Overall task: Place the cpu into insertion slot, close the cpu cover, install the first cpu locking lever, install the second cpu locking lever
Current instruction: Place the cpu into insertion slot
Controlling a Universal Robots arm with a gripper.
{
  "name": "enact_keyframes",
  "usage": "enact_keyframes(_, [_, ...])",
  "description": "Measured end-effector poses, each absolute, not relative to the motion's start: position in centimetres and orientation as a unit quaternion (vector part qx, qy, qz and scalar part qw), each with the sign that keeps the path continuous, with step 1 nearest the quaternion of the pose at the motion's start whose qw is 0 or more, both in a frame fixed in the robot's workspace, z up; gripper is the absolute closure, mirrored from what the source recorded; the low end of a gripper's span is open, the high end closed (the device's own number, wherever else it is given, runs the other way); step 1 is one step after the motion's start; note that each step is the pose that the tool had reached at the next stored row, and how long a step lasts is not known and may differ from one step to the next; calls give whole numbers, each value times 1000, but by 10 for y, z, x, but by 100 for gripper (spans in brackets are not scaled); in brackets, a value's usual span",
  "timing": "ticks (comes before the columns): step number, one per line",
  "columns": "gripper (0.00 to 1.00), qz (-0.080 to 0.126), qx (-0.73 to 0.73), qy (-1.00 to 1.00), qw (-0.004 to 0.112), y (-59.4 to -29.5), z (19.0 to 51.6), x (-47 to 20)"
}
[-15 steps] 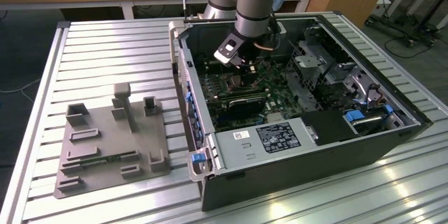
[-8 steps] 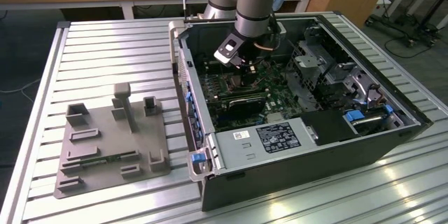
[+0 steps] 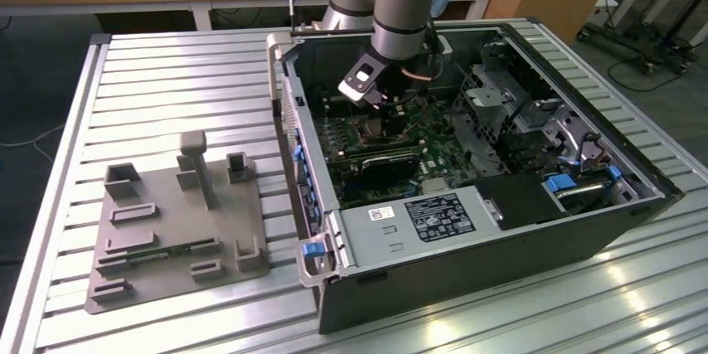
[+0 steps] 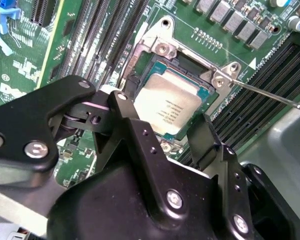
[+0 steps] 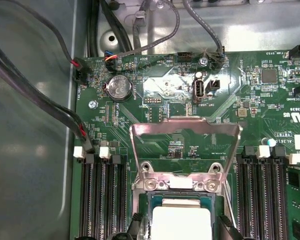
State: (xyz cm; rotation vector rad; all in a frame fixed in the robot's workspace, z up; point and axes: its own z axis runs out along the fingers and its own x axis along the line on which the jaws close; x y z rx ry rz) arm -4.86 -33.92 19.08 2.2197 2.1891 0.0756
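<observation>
My gripper (image 4: 162,114) hung low inside the open computer case (image 3: 332,288), directly over the chip (image 4: 170,97). Its fingers (image 4: 132,127) were spread apart, one on each side of the chip. In both wrist views a thin gap seemed to separate them from its edges, so I judged that I was holding nothing.

The chip lay flat and square in the socket (image 4: 187,59), silver top up, edges lined up with the socket's frame. It looked seated rather than perched.

The cover (image 5: 185,131) stood swung open. It rose from its hinge on the edge of the socket away from my fingers, and the green board (image 5: 250,95) showed through its window. A thin wire lever (image 4: 270,95) stuck out sideways from one corner of the socket, unlatched.

Rows of long black memory slots (image 5: 100,200) ran close along two opposite sides of the socket, leaving little room sideways. The case sat on a table of metal slats (image 3: 166,80).
</observation>
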Motion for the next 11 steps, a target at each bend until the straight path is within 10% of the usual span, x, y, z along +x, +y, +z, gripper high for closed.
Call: enact_keyframes(11, [33,24,712,702,12,-339,193,-49])
